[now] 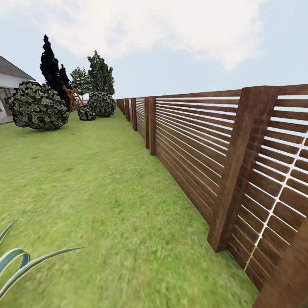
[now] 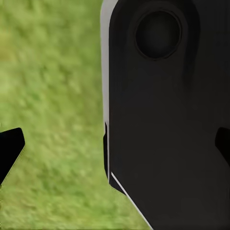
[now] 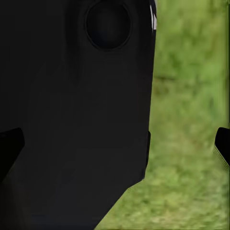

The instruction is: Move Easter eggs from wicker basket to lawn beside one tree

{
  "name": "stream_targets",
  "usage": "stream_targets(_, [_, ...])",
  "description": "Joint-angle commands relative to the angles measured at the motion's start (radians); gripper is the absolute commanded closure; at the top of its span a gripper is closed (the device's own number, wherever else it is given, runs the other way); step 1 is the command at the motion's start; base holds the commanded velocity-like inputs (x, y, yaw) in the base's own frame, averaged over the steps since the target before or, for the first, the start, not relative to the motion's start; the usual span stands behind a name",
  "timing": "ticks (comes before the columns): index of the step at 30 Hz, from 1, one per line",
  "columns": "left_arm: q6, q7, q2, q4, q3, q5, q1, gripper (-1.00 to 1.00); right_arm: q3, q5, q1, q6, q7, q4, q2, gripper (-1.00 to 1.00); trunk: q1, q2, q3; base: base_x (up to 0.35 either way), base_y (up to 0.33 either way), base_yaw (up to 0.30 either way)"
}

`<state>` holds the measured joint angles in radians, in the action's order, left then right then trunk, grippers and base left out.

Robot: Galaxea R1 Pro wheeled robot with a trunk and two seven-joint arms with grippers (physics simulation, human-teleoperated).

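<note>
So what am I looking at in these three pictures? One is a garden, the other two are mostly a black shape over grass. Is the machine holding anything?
This is a simulated wheeled robot with two arms, driven remotely by a person. The big picture comes from the camera on its head: it looks along a lawn with a brown slat fence on the right, round bushes and trees far off, a corner of a white house at the left edge, and some long leaves near the bottom left.

The other two pictures come from cameras on the wrists, looking along each hand. The dark tips at the sides are fingers: left hand, right hand. They stand wide apart with nothing between them, so both hands are open and hold nothing. The large black shape behind looks like part of the robot's own body, with grass beyond it.
</note>
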<state>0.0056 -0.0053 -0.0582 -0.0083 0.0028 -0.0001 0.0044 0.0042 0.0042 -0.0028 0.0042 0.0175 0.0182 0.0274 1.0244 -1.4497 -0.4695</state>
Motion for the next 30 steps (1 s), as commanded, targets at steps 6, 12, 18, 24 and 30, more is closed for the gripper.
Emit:
stream_targets(6, [0.001, -0.001, 0.0, -0.001, 0.0, 0.0, 0.0, -1.0, 0.0, 0.0, 0.0, 0.001, 0.001, 0.0, 0.0, -1.0, 0.001, 0.0, -0.001, 0.326, 0.0, 0.0])
stream_targets(12, [0.001, -0.001, 0.0, -0.001, 0.0, -0.001, 0.0, -1.0, 0.0, -0.001, -0.001, 0.002, 0.001, 0.0, 0.0, -1.0, 0.001, 0.0, -0.001, 0.326, 0.0, 0.056])
stream_targets(18, [0.001, -0.001, 0.0, -0.001, 0.0, -0.001, 0.0, -1.0, 0.0, 0.0, 0.0, 0.003, 0.001, 0.0, 0.0, -1.0, 0.001, 0.0, -0.001, 0.326, 0.0, 0.152])
stream_targets(24, [0.001, -0.001, 0.0, -0.001, 0.0, 0.0, 0.0, -1.0, 0.0, 0.0, 0.0, 0.003, 0.001, 0.0, 0.0, -1.0, 0.001, 0.0, -0.001, 0.326, 0.0, 0.224])
stream_targets(30, [0.001, -0.001, 0.0, -0.001, 0.0, 0.001, 0.0, -1.0, 0.0, 0.0, 0.0, 0.003, 0.001, 0.0, -0.001, -1.0, 0.001, 0.0, -0.001, 0.326, 0.0, 0.034])
